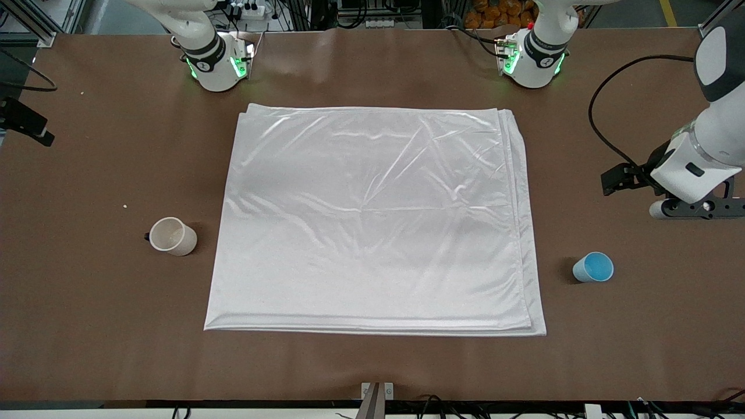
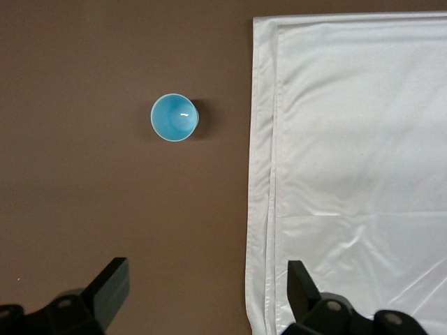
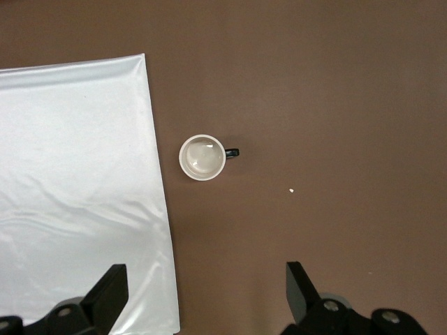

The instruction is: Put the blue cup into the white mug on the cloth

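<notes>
The blue cup (image 1: 593, 267) stands upright on the bare brown table, beside the cloth (image 1: 372, 215) toward the left arm's end; it also shows in the left wrist view (image 2: 174, 117). The white mug (image 1: 171, 235) with its black handle stands upright on the bare table beside the cloth toward the right arm's end, and shows in the right wrist view (image 3: 202, 156). My left gripper (image 2: 208, 293) is open and empty, high over the cloth's edge (image 2: 262, 209). My right gripper (image 3: 207, 293) is open and empty, high over the cloth's other edge (image 3: 157, 209); its fingers show at the edge of the front view.
The left arm's wrist (image 1: 692, 166) and a black cable (image 1: 599, 122) hang over the table's left-arm end. A small crumb (image 1: 124, 205) lies near the mug. A metal bracket (image 1: 376, 396) sits at the front edge.
</notes>
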